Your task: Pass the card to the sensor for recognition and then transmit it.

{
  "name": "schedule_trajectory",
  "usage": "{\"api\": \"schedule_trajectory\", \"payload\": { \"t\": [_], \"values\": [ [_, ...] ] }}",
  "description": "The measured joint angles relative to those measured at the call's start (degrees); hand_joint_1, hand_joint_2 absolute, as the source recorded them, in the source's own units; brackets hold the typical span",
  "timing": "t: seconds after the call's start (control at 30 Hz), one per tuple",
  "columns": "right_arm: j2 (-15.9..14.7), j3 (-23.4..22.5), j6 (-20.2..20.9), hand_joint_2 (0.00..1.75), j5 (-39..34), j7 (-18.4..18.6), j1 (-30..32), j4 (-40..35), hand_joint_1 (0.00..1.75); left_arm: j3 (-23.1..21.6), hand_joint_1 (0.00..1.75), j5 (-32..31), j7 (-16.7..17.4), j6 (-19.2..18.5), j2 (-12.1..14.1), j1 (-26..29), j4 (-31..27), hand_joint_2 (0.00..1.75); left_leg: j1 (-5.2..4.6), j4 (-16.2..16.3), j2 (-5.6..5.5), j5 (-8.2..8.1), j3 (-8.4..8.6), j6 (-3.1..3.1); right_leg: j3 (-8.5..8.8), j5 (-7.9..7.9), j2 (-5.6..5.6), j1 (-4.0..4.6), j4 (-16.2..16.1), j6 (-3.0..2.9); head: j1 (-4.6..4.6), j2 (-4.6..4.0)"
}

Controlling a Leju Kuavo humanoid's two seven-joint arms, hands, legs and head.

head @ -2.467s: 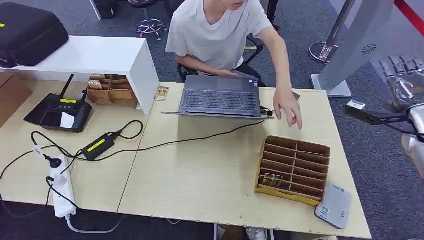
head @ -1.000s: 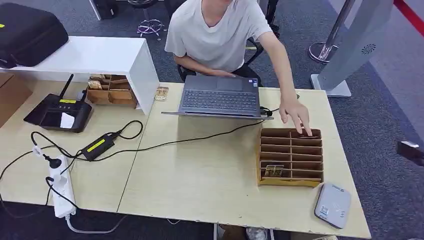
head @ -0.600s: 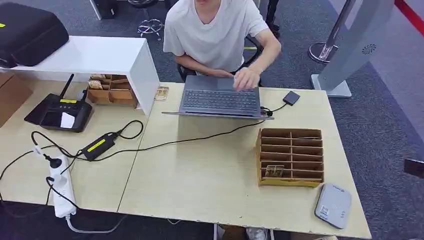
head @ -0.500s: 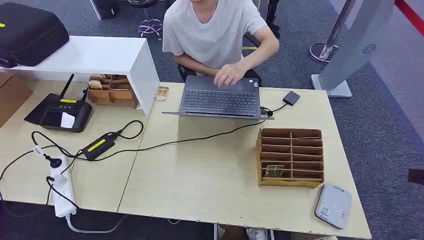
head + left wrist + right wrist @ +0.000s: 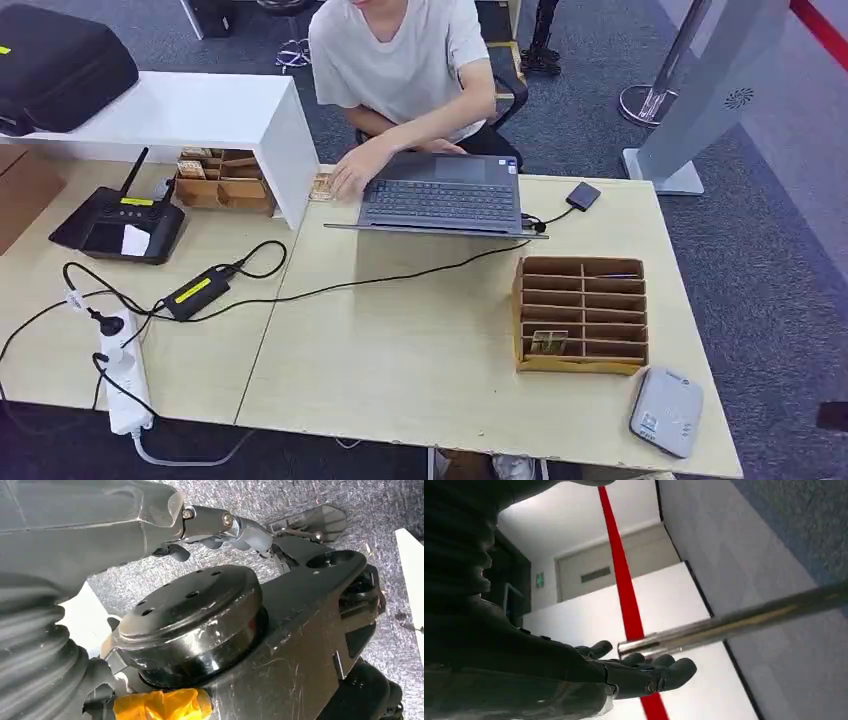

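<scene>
Card [image 5: 546,343] upright in a near slot of the cardboard organizer [image 5: 582,313] on the desk [image 5: 420,350] | both robot hands released, holding nothing: left [image 5: 220,527], right [image 5: 644,672] | reach with your right, pinch the card's top edge, lift straight, then carry to the grey reader [image 5: 666,411].

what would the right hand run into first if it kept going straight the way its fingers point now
Probably nothing close. In the right wrist view the right hand holds nothing and points into open space toward a white wall with a red stripe. A shiny metal pole crosses just beside that line; depth is unclear.
</scene>
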Motion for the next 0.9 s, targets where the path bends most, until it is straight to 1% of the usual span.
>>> {"api": "schedule_trajectory", "payload": {
  "t": [0.1, 0.33, 0.4, 0.6, 0.9],
  "values": [
    [-0.3, -1.3, 0.0, 1.75, -0.2, -0.1, 2.2, 0.2, 0.0, -0.3, 0.0, 0.0, 0.0, 0.0, 0.0, -0.1, 0.0, 1.75, -0.01, 0.0, 0.06, -0.02, 0.02, 0.02, -0.01, 0.0, 0.08, -0.01, 0.0, 0.0, 0.0, 0.0],
    [-0.7, -2.6, 0.7, 1.75, -0.4, 0.2, 3.1, 0.3, 0.0, -0.5, 0.0, 0.0, 0.0, 0.0, 0.0, -0.3, 0.0, 1.75, -0.01, 0.0, 0.07, -0.01, 0.07, 0.02, -0.01, 0.01, 0.08, -0.01, 0.0, 0.0, 0.0, 0.0],
    [-0.9, -3.3, 1.0, 1.75, -1.4, 0.5, 4.2, 0.3, 0.0, -0.7, 0.0, 0.0, 0.0, 0.0, 0.0, -0.3, 0.0, 1.75, 0.0, 0.0, -0.01, -0.01, 0.08, 0.02, 0.02, 0.0, 0.0, 0.0, 0.0, 0.0, 0.0, 0.0],
    [-1.2, -6.8, 0.4, 1.75, -4.3, 0.0, 11.4, 0.3, 0.0, -1.0, 0.0, 0.0, 0.1, -0.1, -0.1, -0.4, 0.0, 1.75, -0.01, 0.0, -0.13, -0.08, 0.03, 0.07, 0.05, -0.07, -0.15, 0.0, 0.0, -0.03, -0.02, 0.0],
    [-0.8, -12.6, 1.4, 1.75, -6.1, -1.4, 21.1, 0.3, 0.0, -1.6, 0.0, 0.2, 0.2, -0.3, -0.3, -0.5, 0.0, 1.75, -0.01, 0.0, -0.11, -0.1, 0.03, 0.1, 0.06, -0.11, -0.15, 0.0, 0.0, 0.02, -0.02, 0.0]
  ]
}}
